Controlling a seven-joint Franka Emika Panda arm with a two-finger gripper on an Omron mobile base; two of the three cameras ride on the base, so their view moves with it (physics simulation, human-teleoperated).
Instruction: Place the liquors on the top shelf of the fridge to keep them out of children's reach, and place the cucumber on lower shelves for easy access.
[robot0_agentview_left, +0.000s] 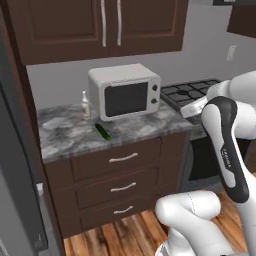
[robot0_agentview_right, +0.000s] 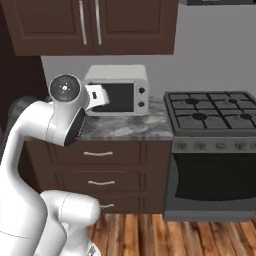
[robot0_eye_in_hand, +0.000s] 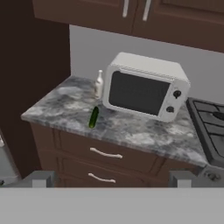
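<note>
Nothing's stowed yet, by the look of it. L to R on the marble counter (robot0_eye_in_hand: 140, 135): cream-white liquor bottle (robot0_eye_in_hand: 99, 84) upright beside the microwave (robot0_eye_in_hand: 146, 86), cucumber (robot0_eye_in_hand: 93, 117) lying in front. Your gripper (robot0_eye_in_hand: 111, 179) hangs well back, fingers apart, empty. Squat dark bottle: can't tell where.

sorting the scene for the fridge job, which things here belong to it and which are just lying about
For the job:
- cream bottle, left of the microwave
- cucumber, on the counter in front of the bottle
- gripper, open, holding nothing

Just there:
- microwave
- stove
- drawers
- cabinets
</note>
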